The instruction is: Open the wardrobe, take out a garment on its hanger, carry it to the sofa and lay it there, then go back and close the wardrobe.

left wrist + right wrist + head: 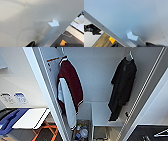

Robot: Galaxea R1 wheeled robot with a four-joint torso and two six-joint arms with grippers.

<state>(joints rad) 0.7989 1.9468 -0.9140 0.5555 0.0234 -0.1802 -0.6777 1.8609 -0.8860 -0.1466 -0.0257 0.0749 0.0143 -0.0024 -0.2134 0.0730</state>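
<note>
The tall white wardrobe (100, 77) stood open, both full-height doors swung outward, the left door's edge (43, 92) running down the left of the head view and the right door (147, 94) slanting down the right. Inside, on the right, the plain black short-sleeved shirt (122, 87) hung on its thin white hanger (129, 57), whose hook rose toward the top of the cabinet. On the left hung a dark red garment with white panels (68, 89). Below the shirt lay a white shelf (103, 114), and lower down, toward the left, an open compartment held small bottles and containers (81, 132). Outside the wardrobe, far left, stood a white-topped folding desk with orange legs (30, 118), with something blue (10, 120) beside it.

The left wrist view faced a white door panel up close, with a small white vertical handle (53, 23) standing out from it; a dark part at the near edge may have been the left hand, and the left hand was open. The right wrist view showed another white door panel and its handle (133, 36), with a dark shape just beside the handle; the right hand was open too
</note>
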